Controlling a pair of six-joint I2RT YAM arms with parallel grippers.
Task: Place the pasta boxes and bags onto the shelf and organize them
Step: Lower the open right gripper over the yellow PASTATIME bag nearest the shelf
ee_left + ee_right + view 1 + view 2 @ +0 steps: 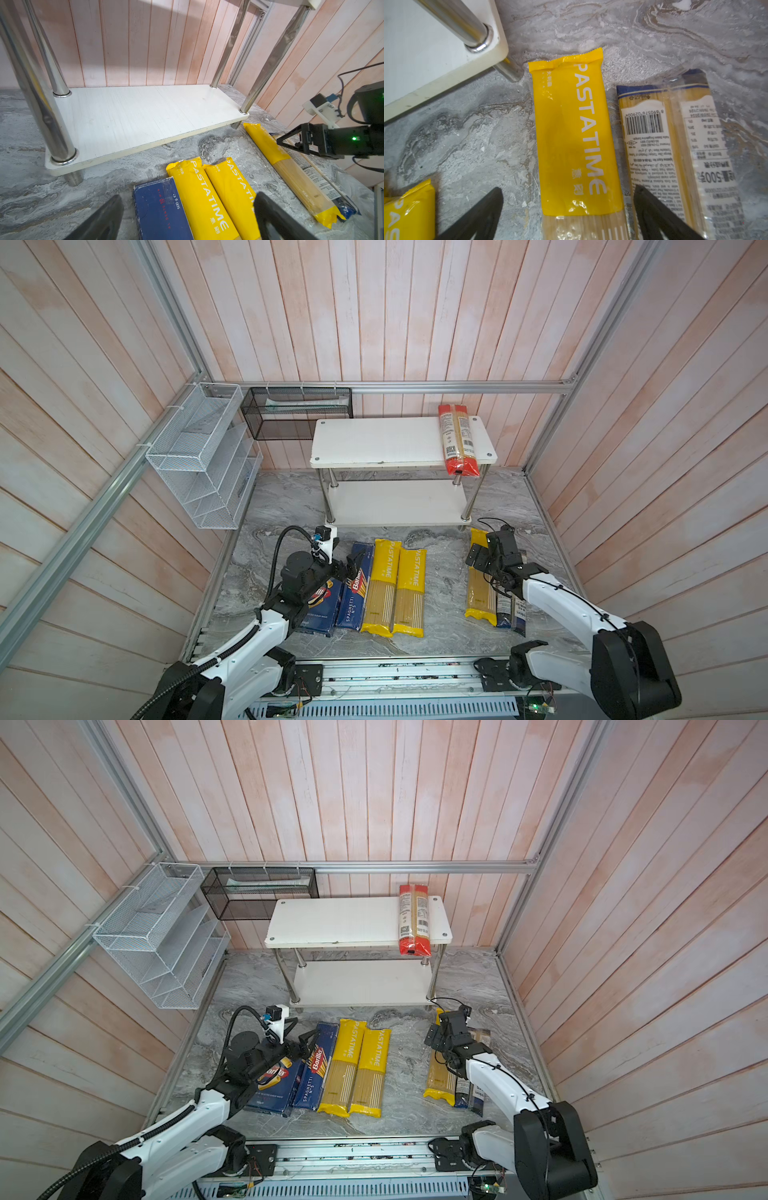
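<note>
The shelf (386, 439) stands at the back, with a red-ended bag (457, 439) lying across its top board at the right and overhanging the front. On the marble lie the wide pasta box (320, 608), the narrow pasta box (355, 589) and two yellow bags (384, 585) side by side. My left gripper (189, 197) hovers open above the narrow box (160, 209) and those yellow bags (199, 197). My right gripper (568, 189) is open and straddles the third yellow bag (575, 135), holding nothing. A blue-ended bag (675, 145) lies beside it.
A white wire rack (199, 456) and a black mesh basket (297, 412) hang on the frame at the back left. The shelf's lower board (135, 116) is bare. Chrome legs (270, 60) stand at its corners. Plank walls close in three sides.
</note>
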